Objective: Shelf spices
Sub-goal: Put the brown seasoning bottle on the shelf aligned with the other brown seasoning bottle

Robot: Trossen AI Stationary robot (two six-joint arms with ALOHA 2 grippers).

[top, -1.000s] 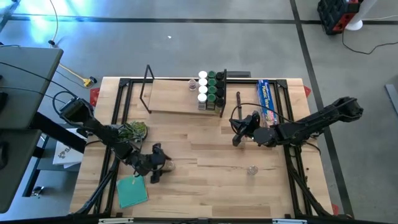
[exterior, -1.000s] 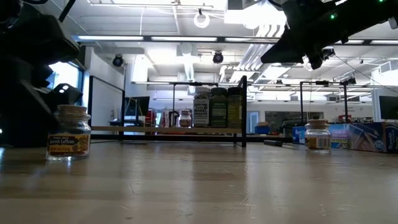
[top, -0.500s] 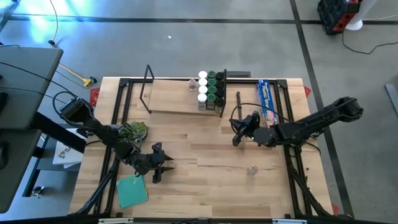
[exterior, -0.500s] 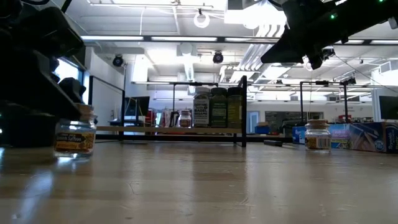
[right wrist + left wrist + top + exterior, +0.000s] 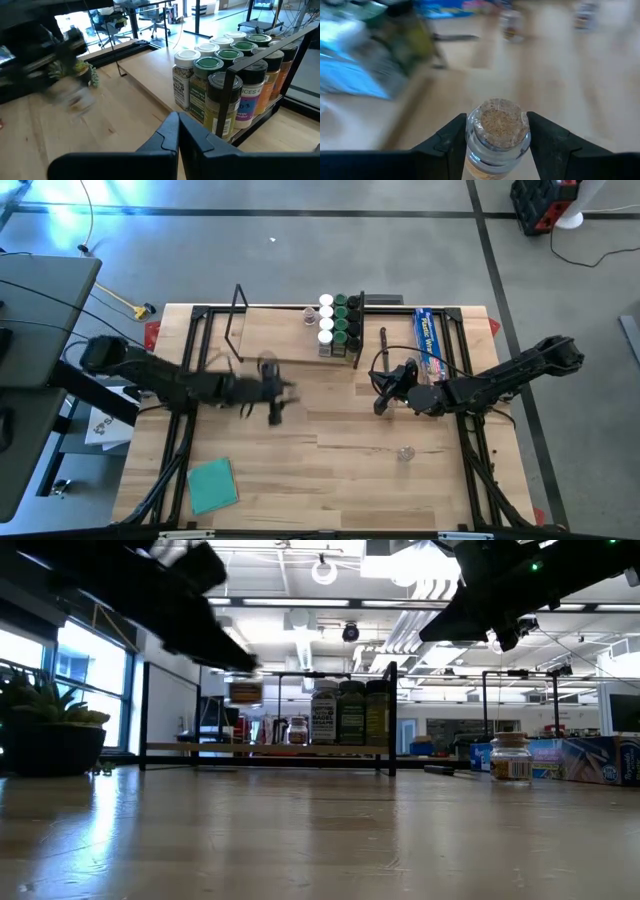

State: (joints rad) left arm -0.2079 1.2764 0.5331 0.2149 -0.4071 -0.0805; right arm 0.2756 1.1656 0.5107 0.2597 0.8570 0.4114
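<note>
One cork-topped jar (image 5: 498, 131) sits clamped in the left gripper (image 5: 268, 392), mid-frame just below the shelf (image 5: 280, 340); carried this fast, it could slip out or knock the standing spices (image 5: 340, 325). Right gripper (image 5: 380, 402) waits closed, centre-right.

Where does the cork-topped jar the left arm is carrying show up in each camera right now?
High: cork-topped jar, blurred, just before the shelf.
Low: label aloft, left of the shelved jars.
Left wrist: jar between the fingers.
Right wrist: a blur left of the shelf.
Shared landmark: green-lidded jars.
</note>
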